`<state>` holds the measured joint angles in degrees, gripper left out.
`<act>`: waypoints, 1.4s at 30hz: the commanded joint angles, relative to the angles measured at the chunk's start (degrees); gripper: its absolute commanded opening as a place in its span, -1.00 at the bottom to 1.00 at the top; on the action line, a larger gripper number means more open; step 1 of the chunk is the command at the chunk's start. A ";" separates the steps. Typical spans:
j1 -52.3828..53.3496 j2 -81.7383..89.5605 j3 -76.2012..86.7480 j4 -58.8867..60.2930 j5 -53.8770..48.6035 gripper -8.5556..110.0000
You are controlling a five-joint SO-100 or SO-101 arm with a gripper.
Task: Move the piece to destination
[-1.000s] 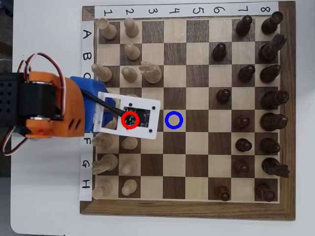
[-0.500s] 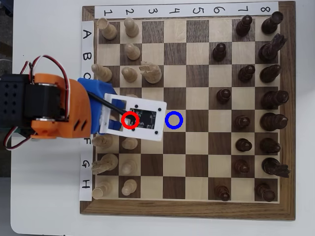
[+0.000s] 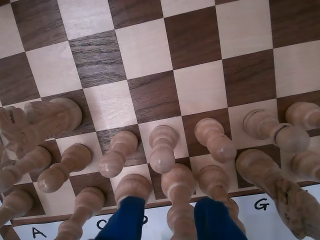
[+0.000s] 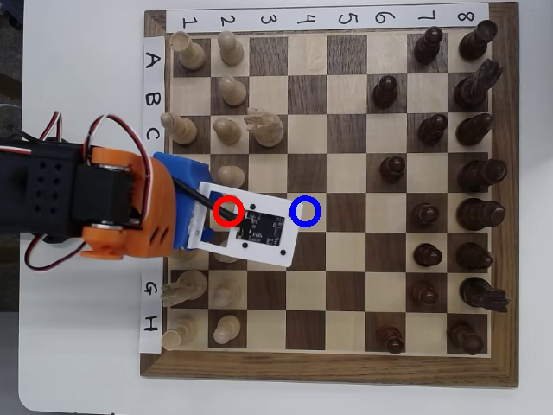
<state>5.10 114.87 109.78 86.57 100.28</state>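
1. Chessboard (image 4: 328, 367) fills most of the overhead view; my arm (image 4: 112, 207) reaches in over its left edge, across the lettered strip, with the white camera plate covering the red ring (image 4: 227, 211).
2. Step in hand, as I judge it: lining up on the pale pawn (image 3: 162, 150) before the grab. No lift yet.
3. Gripper (image 3: 170, 220): in the wrist view the two blue fingers (image 3: 125, 220) stand apart at the bottom edge, with a taller pale piece (image 3: 179, 192) showing between them. Nothing clamped.
4. The pawn sits just ahead of that gap, second row in from the lettered edge. From above, the plate hides it.
5. The blue ring (image 4: 305, 211) marks a light square just right of the plate, two squares further in along the same row. It is bare, as is the square between.
6. Next move calls for a careful drop so the fingers straddle the pawn alone.
7. In the way: pale neighbours crowd both sides, close enough to be knocked. The dark pieces (image 4: 473, 212) along the right edge are well apart.
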 commanded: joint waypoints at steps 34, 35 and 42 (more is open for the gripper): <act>-0.88 -4.66 9.67 -15.29 18.90 -0.61; -0.79 -4.83 9.84 -15.56 18.90 -0.61; -0.62 -5.80 11.34 -17.84 19.16 -0.61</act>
<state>5.10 109.25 121.03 72.42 100.28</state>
